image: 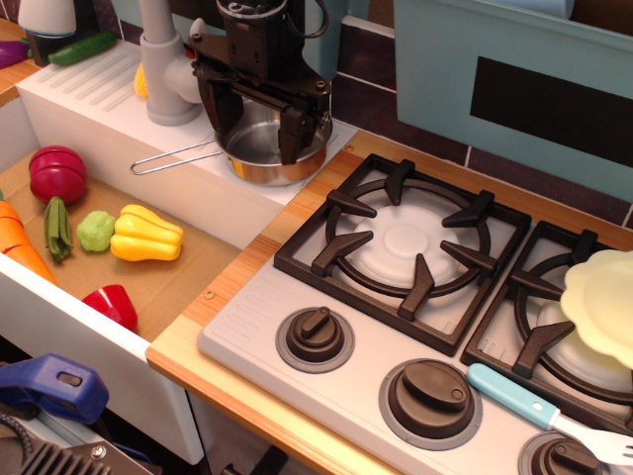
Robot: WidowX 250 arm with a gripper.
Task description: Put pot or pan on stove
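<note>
Steel pan: you are seeing it sitting on the white ledge beside the sink, just left of the stove's back corner, not on any burner. Its wire handle is pointing left over the ledge edge.

Gripper: it is hanging directly over the pan, black fingers reaching down on either side of the rim. The jaws are standing spread; you cannot tell whether either finger is touching the pan wall.

Stove: grey body, lying right of the sink on the wooden counter. The near-left grate is standing bare over its white disc. Three brown knobs are lining the front.

Plate: pale yellow, scalloped, resting on the right grate at the frame edge.

Spatula: blue handle, white blade, lying across the stove front between the knobs on the right.

Sink: brown floor, holding toy food: a yellow pepper, a green piece, a red onion, a red piece, a carrot and a green pod.

Faucet: grey, standing on the ledge just left of the gripper.

Cucumber: green, lying at the back-left corner of the ledge.
</note>
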